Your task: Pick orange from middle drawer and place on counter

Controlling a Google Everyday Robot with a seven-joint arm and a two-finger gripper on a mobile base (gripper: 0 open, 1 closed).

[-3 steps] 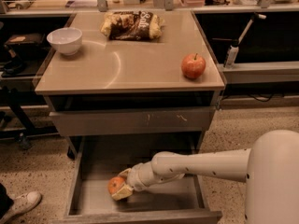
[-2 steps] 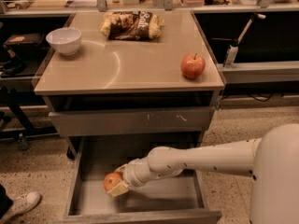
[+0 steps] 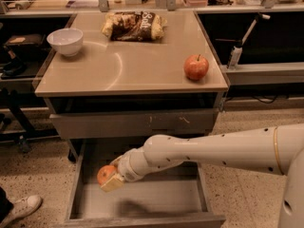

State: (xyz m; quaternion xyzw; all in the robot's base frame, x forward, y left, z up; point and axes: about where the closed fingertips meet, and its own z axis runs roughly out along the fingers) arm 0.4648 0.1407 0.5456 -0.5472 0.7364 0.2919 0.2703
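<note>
The orange point(image 3: 106, 174) is a small round fruit held in my gripper point(image 3: 110, 178) over the left part of the open middle drawer point(image 3: 142, 201). The gripper is shut on it and carries it a little above the drawer's grey floor, with a shadow on the floor below. My white arm reaches in from the right. The tan counter point(image 3: 128, 65) lies above the drawer unit.
On the counter stand a red-yellow apple point(image 3: 196, 67) at the right, a white bowl point(image 3: 65, 41) at the back left and a chip bag point(image 3: 134, 26) at the back. A shut grey drawer front point(image 3: 135, 122) sits above the open drawer. A shoe point(image 3: 20, 208) is at the lower left.
The gripper with the orange has moved left and risen off the drawer floor. The arm has swung further over the drawer.
</note>
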